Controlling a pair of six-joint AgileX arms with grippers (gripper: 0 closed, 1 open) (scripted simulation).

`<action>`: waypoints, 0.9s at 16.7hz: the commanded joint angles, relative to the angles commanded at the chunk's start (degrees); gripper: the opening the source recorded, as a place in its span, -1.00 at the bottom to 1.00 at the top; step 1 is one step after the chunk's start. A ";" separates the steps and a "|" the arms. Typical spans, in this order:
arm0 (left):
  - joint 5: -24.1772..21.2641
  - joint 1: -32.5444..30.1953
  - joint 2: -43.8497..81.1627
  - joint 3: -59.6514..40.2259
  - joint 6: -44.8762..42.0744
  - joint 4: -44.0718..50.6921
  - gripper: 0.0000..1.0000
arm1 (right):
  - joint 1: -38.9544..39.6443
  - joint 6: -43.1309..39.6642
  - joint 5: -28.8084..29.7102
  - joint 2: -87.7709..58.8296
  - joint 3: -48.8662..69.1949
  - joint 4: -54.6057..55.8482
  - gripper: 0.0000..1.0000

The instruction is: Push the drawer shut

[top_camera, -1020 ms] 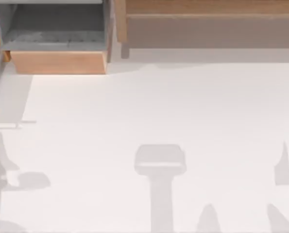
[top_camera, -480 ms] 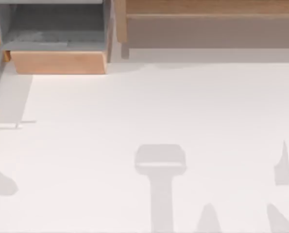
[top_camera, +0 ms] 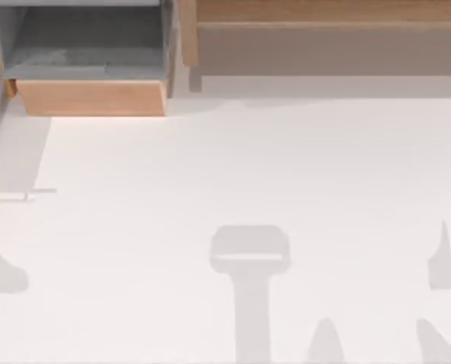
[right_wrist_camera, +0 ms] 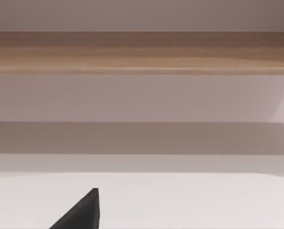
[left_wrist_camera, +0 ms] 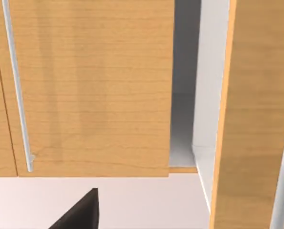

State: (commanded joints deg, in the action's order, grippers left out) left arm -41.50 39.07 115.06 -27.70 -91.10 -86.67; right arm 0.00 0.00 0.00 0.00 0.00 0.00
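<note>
The drawer (top_camera: 92, 97) stands pulled out at the table's far left, its light-brown front panel facing the table. Behind the panel lie its grey floor (top_camera: 81, 45) and grey walls. A dark piece of my left gripper (left_wrist_camera: 82, 212) juts in low in the left wrist view, facing a wooden panel (left_wrist_camera: 94, 86) with a thin metal bar (left_wrist_camera: 17, 90). A dark piece of my right gripper (right_wrist_camera: 82, 212) shows in the right wrist view, well short of the long wooden shelf slab (right_wrist_camera: 142, 52).
The long wooden shelf slab (top_camera: 324, 30) runs along the far edge to the right of the drawer. Beside the panel in the left wrist view there is a grey gap (left_wrist_camera: 184, 105) and a second wooden panel (left_wrist_camera: 251, 119). Arm shadows lie on the white table (top_camera: 248, 167).
The left arm's shadow in the top view has drawn back toward the table's left edge. The drawer and the right arm's shadows have not moved.
</note>
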 joint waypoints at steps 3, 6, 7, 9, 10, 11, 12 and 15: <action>1.30 -1.32 0.81 -1.84 0.02 1.02 1.00 | 0.00 0.00 0.00 0.00 0.00 0.00 1.00; 1.30 -1.32 0.81 -1.84 0.02 1.02 1.00 | 0.00 0.00 0.00 0.00 0.00 0.00 1.00; 1.30 -1.32 0.81 -1.84 0.02 1.02 0.85 | 0.00 0.00 0.00 0.00 0.00 0.00 1.00; 1.30 -1.32 0.81 -1.84 0.02 1.02 0.55 | 0.00 0.00 0.00 0.00 0.00 0.00 1.00; 1.30 -1.32 0.81 -1.84 0.02 1.02 0.40 | 0.00 0.00 0.00 0.00 0.00 0.00 1.00; 1.30 -1.32 0.81 -1.84 0.02 1.02 0.25 | 0.00 0.00 0.00 0.00 0.00 0.00 1.00; 1.30 -1.32 0.81 -1.84 0.02 1.02 0.10 | 0.00 0.00 0.00 0.00 0.00 0.00 1.00; 1.30 -1.32 0.81 -1.84 0.02 1.02 -0.36 | 0.00 0.00 0.00 0.00 0.00 0.00 1.00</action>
State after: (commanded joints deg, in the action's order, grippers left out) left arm -40.20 37.75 115.87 -29.55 -91.08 -85.65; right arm 0.00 0.00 0.00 0.00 0.00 0.00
